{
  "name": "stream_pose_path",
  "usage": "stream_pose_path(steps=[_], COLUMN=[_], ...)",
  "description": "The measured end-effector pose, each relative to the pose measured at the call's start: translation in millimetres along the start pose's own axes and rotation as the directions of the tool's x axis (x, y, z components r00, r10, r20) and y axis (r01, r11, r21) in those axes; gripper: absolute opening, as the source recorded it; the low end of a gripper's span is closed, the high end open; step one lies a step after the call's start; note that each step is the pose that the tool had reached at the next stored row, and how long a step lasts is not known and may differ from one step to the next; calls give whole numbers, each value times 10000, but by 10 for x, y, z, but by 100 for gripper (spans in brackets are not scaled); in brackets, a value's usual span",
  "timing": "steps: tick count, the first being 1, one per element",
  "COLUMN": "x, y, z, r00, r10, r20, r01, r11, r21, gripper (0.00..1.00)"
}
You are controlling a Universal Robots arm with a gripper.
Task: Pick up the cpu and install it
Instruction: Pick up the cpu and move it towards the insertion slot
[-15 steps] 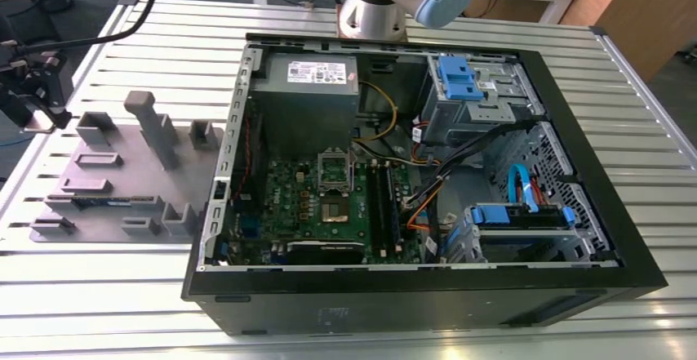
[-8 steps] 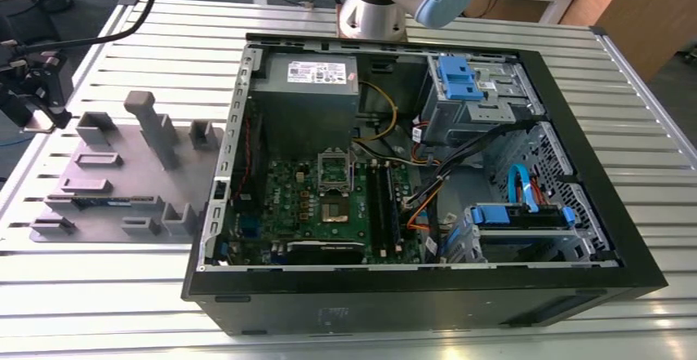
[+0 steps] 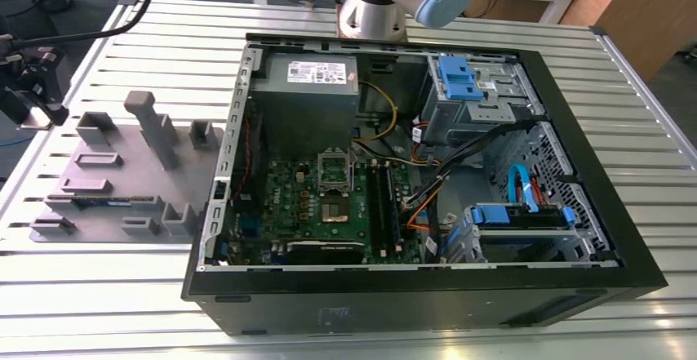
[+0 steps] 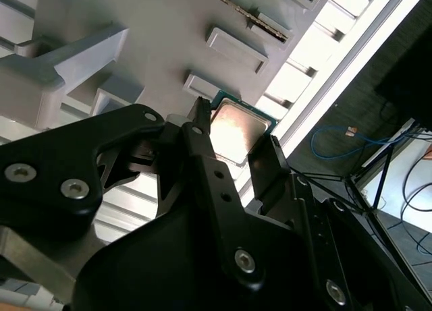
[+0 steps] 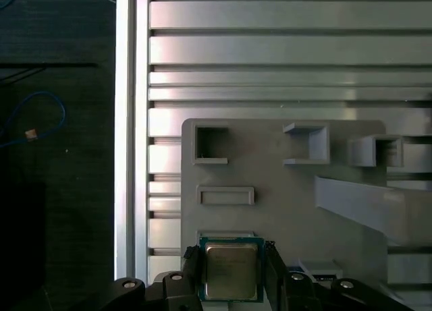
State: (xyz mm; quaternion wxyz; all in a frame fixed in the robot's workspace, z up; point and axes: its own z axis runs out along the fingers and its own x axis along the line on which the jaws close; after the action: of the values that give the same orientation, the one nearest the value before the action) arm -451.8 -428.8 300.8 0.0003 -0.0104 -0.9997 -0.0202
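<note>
you are looking at the gripper [image 5: 231,251] with its black fingers [image 5: 192,267] pressing against two opposite edges of the cpu [image 5: 231,274]. the claw is gripping the chip, and the dull silver top is facing the camera in both wrist views. the cpu is sitting over a corner area of the grey fixture tray [image 5: 283,210], near a shallow rectangular pocket [image 5: 225,195]. the chip is hanging clear of the tray. in the exterior view the gripper is hovering at about 9 o'clock from the open computer case [image 3: 436,303], by the tray's 10 o'clock corner. the motherboard [image 3: 305,205] is lying inside the case, well apart from the cpu. the slatted metal table [image 3: 109,295] is carrying both tray and case.
</note>
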Motion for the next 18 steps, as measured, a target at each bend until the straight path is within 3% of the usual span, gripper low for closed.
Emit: stream_pose_path(steps=[4,18], x=[0,0], y=[3,18], z=[-81,-449], r00=[10000,10000], r10=[0,0], r20=[0,0], r01=[0,0], r11=[10000,10000], r21=[1,0], gripper=[47,47])
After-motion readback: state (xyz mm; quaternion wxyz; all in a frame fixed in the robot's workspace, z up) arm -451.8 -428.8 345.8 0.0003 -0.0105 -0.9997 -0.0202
